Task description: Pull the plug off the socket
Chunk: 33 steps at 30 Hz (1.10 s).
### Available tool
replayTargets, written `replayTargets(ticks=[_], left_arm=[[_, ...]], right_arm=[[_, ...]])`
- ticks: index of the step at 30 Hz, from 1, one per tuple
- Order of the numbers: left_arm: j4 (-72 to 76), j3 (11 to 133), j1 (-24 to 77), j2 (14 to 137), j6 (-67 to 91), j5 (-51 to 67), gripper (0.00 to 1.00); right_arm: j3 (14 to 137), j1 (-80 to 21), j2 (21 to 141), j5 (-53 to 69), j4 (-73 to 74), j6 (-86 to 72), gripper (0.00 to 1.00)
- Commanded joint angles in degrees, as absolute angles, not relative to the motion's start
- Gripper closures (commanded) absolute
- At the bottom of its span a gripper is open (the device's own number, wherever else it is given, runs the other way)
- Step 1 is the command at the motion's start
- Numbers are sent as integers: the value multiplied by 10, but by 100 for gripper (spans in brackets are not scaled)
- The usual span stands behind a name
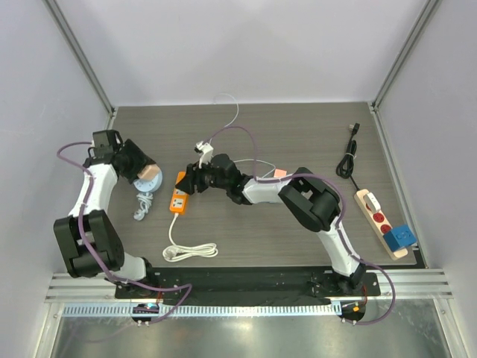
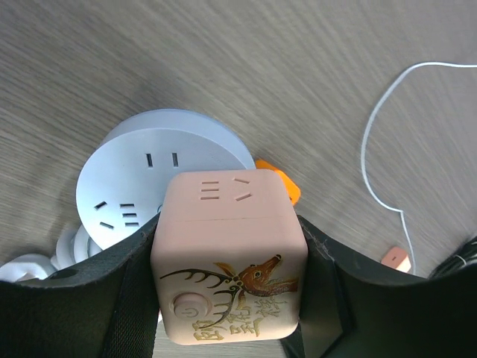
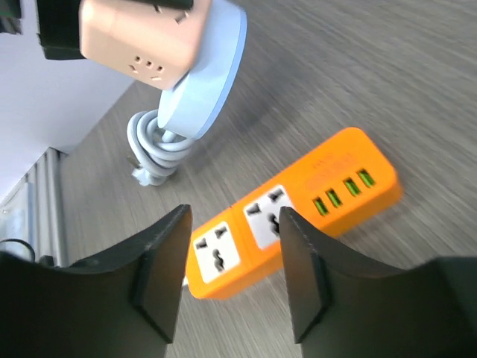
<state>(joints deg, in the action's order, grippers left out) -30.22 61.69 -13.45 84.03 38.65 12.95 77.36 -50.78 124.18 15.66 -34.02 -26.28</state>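
The dark blue cube plug sits in the near end of the beige power strip at the table's right edge, with the strip's black cord running back. Neither gripper is near them, and neither wrist view shows them. My left gripper is shut on a pink cube that sits against a round light-blue socket. My right gripper is open and empty, hovering over an orange strip at the table's middle left.
The orange strip has a white cable trailing to the near edge. A coiled white cable hangs under the round socket. A thin white cable and a small pink cube lie near the middle.
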Motion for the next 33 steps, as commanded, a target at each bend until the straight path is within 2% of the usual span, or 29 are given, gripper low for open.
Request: replayTargets(ticks=[1,11,17,33], left_arm=[[-254,619,-132,797,377,157,100],[-236,608,-133,809,401,203,100],[-233,601,-132,797,402,200,100],[-222,595,-132,795,414,211,100]], right_arm=[[830,-510,1266,169,-386,-293,40],[898,-519,1341,227,-468,-350,19],[950,-521,1386,223,-454,-362,19],[1011,-521,1433,240,-458,-410,28]])
